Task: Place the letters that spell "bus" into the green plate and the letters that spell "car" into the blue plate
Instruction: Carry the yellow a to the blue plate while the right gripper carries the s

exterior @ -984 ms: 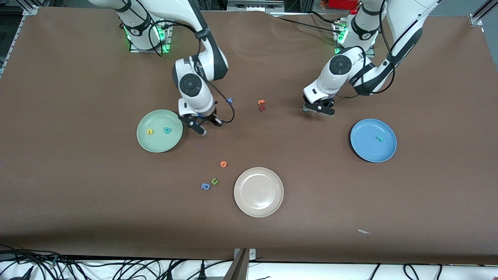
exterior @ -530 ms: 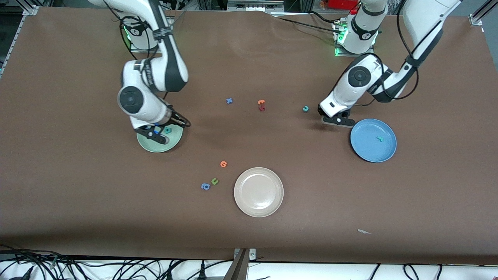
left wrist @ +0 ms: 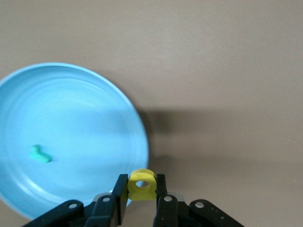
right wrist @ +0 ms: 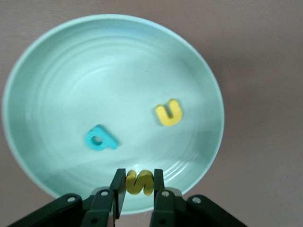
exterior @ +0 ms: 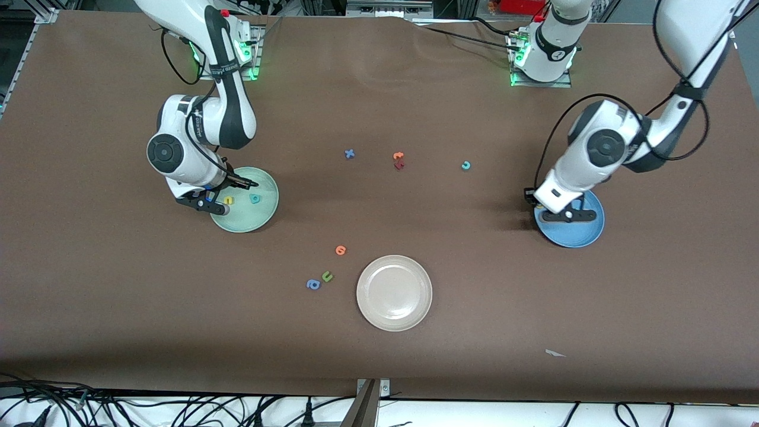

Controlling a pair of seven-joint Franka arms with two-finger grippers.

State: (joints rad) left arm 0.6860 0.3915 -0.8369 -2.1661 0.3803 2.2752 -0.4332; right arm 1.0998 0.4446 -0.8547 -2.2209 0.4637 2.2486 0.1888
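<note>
Now: both grippers clamped on yellow letters above their plates

Overhead, the right gripper [right wrist: 137,189] hangs over the edge of the green plate [exterior: 264,216] toward the right arm's end of the table, its fingers pinched on the yellow s [right wrist: 137,182]. Inside that plate lie the yellow u [exterior: 228,200] and the teal-blue b [exterior: 254,198], side by side and apart. The left gripper [left wrist: 142,198] sits over the rim of the blue plate [exterior: 584,234], clamped on the yellow a [left wrist: 142,184]; the thin teal-green r [left wrist: 40,154] rests in the plate, well apart from the gripper.

The teal c [exterior: 466,165] lies on the bare table, between the two arms and farther from the front camera than the blue plate.

A brown mat covers the table [exterior: 118,296], faintly creased near the arms' bases. On it, near the middle, are a blue x [exterior: 350,153] and an orange letter [exterior: 398,156] touching a red letter [exterior: 399,165]. Nearer the camera sit another orange letter [exterior: 340,250], the olive-green u [exterior: 327,276] and the blue a [exterior: 312,284], just beside the beige-white plate [exterior: 394,292]. A small white scrap [exterior: 555,353] lies near the front edge. Black cables [exterior: 178,409] trail along the front of the table, and green lights glow at both arm bases
</note>
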